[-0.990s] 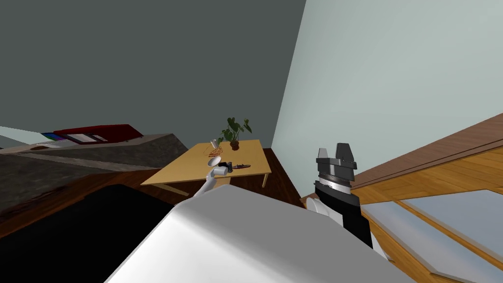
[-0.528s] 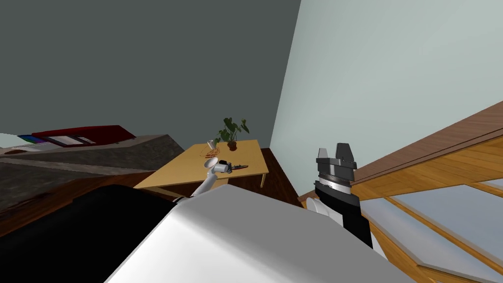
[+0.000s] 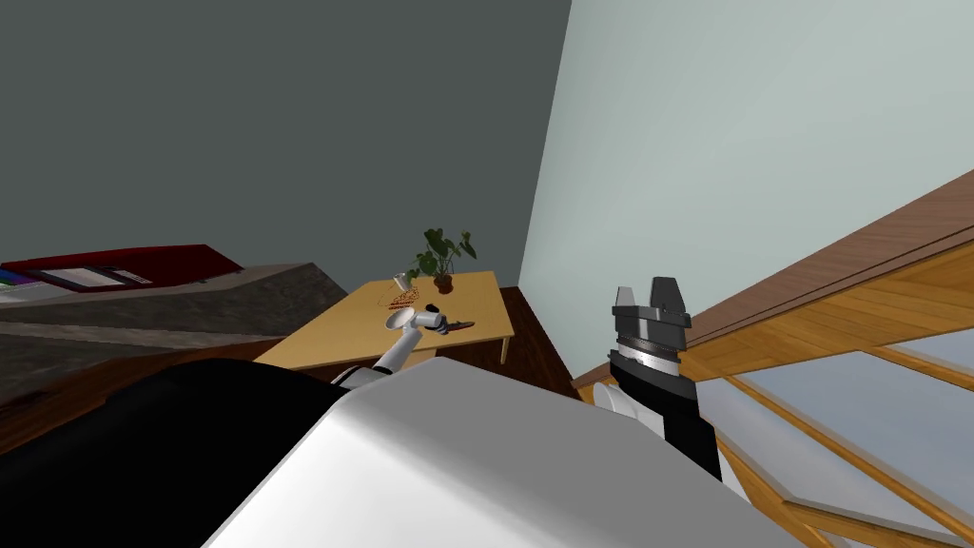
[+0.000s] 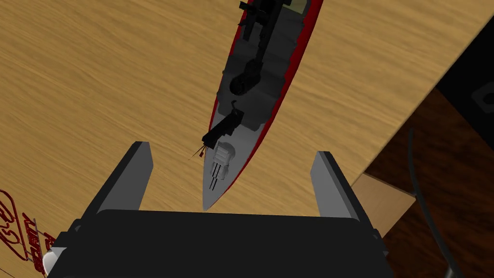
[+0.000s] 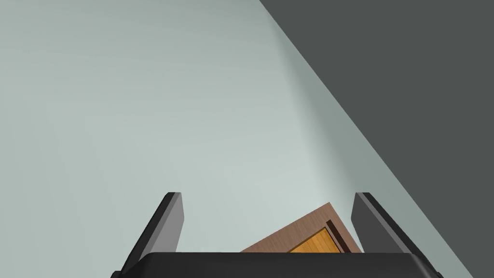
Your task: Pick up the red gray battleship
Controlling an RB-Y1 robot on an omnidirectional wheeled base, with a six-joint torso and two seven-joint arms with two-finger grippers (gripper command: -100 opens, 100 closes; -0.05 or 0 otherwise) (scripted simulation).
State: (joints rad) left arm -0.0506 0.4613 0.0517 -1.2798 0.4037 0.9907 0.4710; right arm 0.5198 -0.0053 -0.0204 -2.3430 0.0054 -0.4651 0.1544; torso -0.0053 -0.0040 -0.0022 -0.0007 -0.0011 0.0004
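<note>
The red and grey battleship point(image 4: 260, 82) lies flat on the wooden worktop point(image 4: 96, 72), close to its edge, with dark brown floor point(image 4: 434, 159) beyond. Its deck is grey, the rim of its hull red, the superstructure dark. The left gripper point(image 4: 230, 150) hangs at the pointed end of the ship. That tip lies between the two fingers point(image 4: 128, 173), which stand wide apart and touch neither side of the hull.

In the head view the left arm reaches out over the near part of the worktop, the ship just beside its hand. Farther back on the wood stand a potted plant point(image 3: 442, 259) and a small white cup point(image 3: 400, 281). A reddish wire thing point(image 3: 403, 300) sits between them and the arm.

The right gripper point(image 5: 267, 195) is held up beside the chest, well apart from the worktop — its fingers are wide and hold nothing.
</note>
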